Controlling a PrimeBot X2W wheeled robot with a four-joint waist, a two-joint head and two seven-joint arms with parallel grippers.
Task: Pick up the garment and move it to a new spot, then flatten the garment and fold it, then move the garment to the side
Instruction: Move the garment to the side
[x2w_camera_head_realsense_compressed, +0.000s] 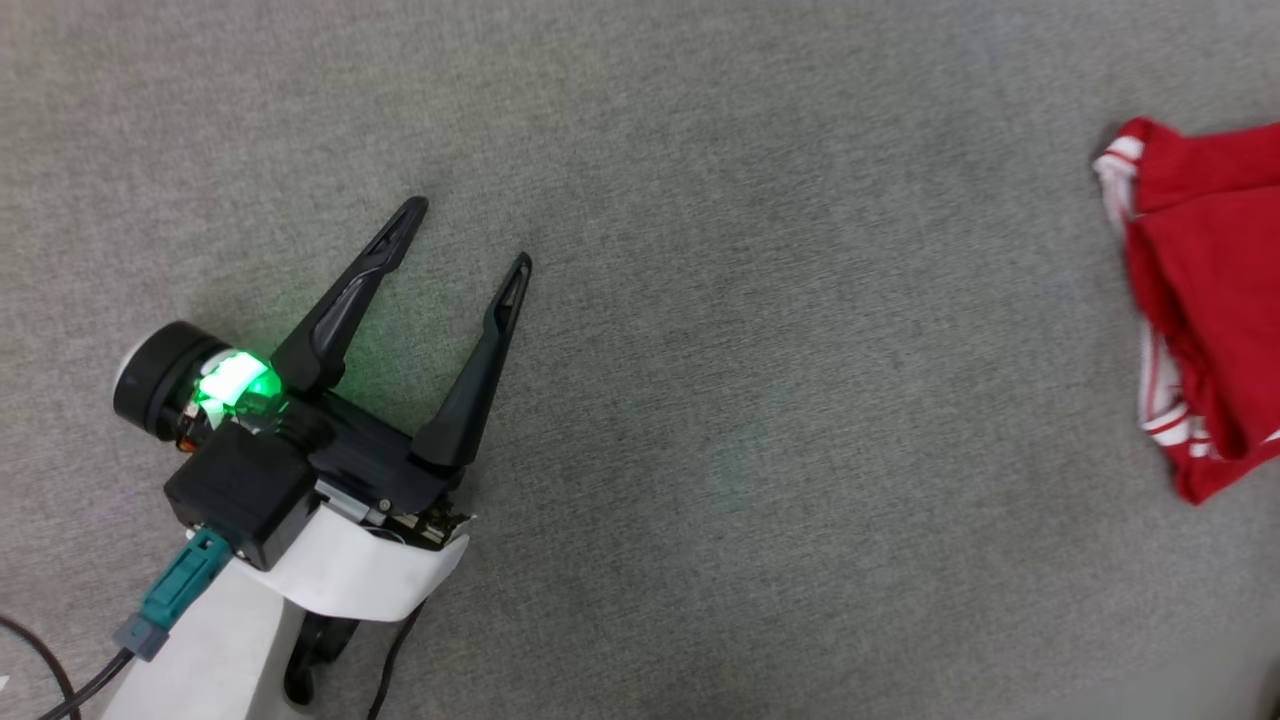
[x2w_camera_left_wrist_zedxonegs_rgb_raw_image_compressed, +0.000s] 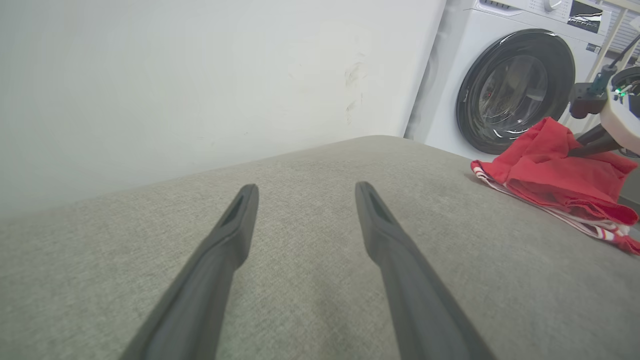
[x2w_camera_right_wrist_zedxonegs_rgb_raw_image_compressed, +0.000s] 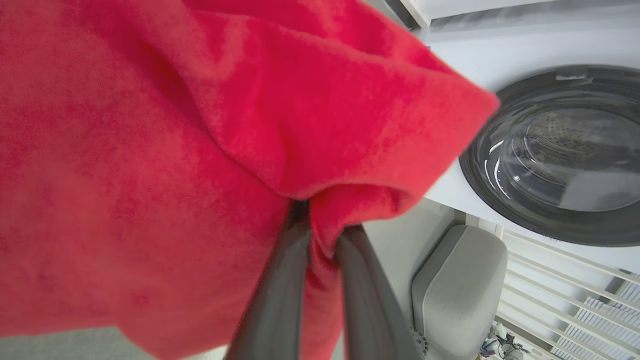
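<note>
The garment (x2w_camera_head_realsense_compressed: 1205, 300), a red shirt with red-white striped trim, lies bunched at the right edge of the grey surface in the head view. In the left wrist view the garment (x2w_camera_left_wrist_zedxonegs_rgb_raw_image_compressed: 550, 172) sits at the far right, part of it lifted where the right arm's fingers (x2w_camera_left_wrist_zedxonegs_rgb_raw_image_compressed: 597, 142) reach into it. My right gripper (x2w_camera_right_wrist_zedxonegs_rgb_raw_image_compressed: 320, 220) is shut on a fold of the garment (x2w_camera_right_wrist_zedxonegs_rgb_raw_image_compressed: 150, 150), and red cloth hides its fingertips. My left gripper (x2w_camera_head_realsense_compressed: 470, 232) hangs open over bare grey surface at the lower left, far from the garment; the left gripper (x2w_camera_left_wrist_zedxonegs_rgb_raw_image_compressed: 306, 192) holds nothing.
The grey padded surface (x2w_camera_head_realsense_compressed: 750, 400) stretches between the left gripper and the garment. A white washing machine (x2w_camera_left_wrist_zedxonegs_rgb_raw_image_compressed: 515, 85) with a dark round door stands beyond its far right corner. A pale wall (x2w_camera_left_wrist_zedxonegs_rgb_raw_image_compressed: 200, 75) rises behind the far edge. A grey cushioned edge (x2w_camera_right_wrist_zedxonegs_rgb_raw_image_compressed: 460, 285) appears in the right wrist view.
</note>
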